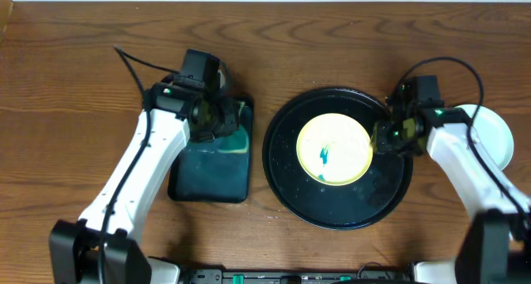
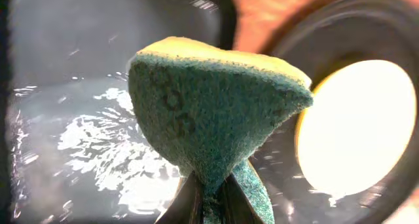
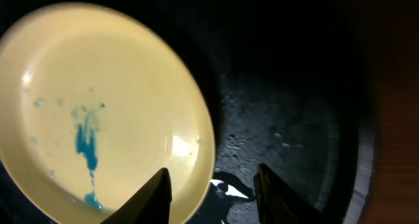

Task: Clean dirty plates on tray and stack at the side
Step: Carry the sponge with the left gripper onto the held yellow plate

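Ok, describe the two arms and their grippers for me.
The left arm and right arm have smooth white link shells with black joints. Each wrist carries a boxy black unit with a small green light and a looping black cable. The right gripper has dark, tapering fingers; the left gripper looks alike.

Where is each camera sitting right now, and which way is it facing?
Overhead: above the table, facing straight down; the left arm and right arm show.
Left wrist: on the left arm, facing past the sponge pinched in the left tool toward the rectangular tray.
Right wrist: on the right arm, facing down at the black tray; the open right tool shows.
All three share the yellow plate.
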Controlling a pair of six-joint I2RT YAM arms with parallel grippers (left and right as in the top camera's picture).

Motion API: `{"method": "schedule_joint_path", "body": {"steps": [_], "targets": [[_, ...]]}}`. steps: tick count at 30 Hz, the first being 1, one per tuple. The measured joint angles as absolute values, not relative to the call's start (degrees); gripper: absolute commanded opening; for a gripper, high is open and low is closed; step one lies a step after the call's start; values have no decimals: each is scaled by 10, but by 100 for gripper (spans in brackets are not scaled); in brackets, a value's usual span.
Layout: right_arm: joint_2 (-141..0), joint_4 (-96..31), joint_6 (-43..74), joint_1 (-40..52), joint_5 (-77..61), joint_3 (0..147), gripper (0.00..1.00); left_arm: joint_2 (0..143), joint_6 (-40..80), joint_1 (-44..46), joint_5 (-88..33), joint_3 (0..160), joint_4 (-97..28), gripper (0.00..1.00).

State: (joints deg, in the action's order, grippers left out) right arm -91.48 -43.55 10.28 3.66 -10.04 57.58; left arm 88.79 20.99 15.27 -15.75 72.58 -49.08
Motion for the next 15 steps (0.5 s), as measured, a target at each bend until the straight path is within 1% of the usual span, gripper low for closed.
{"method": "schedule_joint_path", "body": {"steps": [3, 5, 6, 7, 8, 15], "targets": [[-966, -422, 93, 36, -128, 576, 26, 889, 209, 176, -168, 726, -468, 7], [-990, -411, 90, 36, -137, 576, 22, 892, 209, 204, -173, 726, -452, 8], [-1000, -404, 88, 36, -141, 576, 10, 894, 209, 221, -175, 726, -438, 8], [-1010, -398, 87, 36, -144, 576, 1, 896, 209, 240, -177, 726, -422, 7], [-1025, -396, 85, 36, -148, 576, 1, 901, 209, 278, -177, 726, -397, 8], [-1027, -396, 85, 32, -156, 578, 1, 948, 227, 361, -163, 726, -334, 8]]}}
